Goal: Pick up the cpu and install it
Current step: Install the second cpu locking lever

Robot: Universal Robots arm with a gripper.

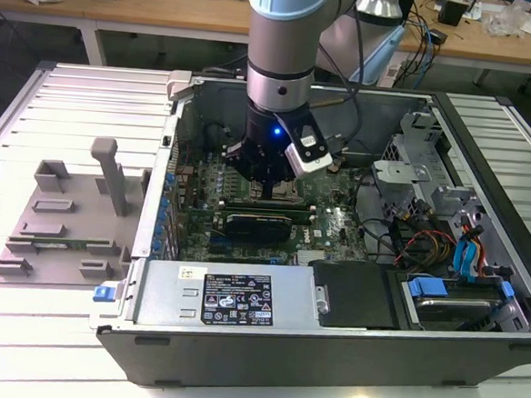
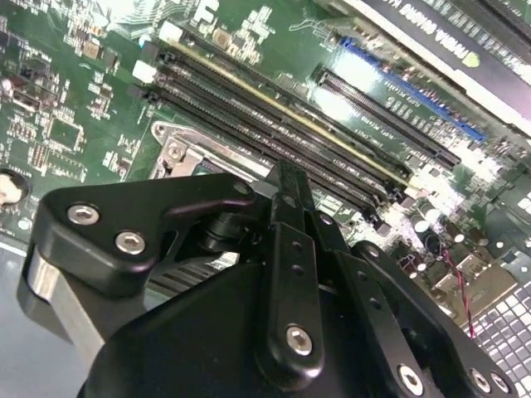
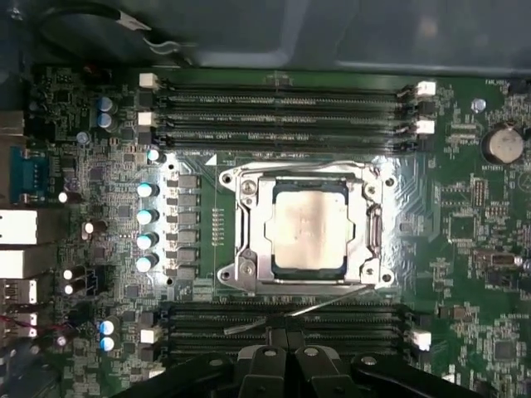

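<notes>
Sitting inside the metal socket frame [image 3: 307, 228] on the green motherboard [image 3: 473, 274], the cpu [image 3: 309, 225] shows its silver top between rows of memory slots [image 3: 282, 104]. Above it, within the open computer case [image 1: 350, 296], the end effector [image 3: 286, 340] hangs with fingers pressed together, holding nothing.

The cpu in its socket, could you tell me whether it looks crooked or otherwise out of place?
Nothing stands out. In the first wrist view the cpu lies flat and square inside the socket frame, edges parallel to it. The pincer hangs beside the socket.
</notes>
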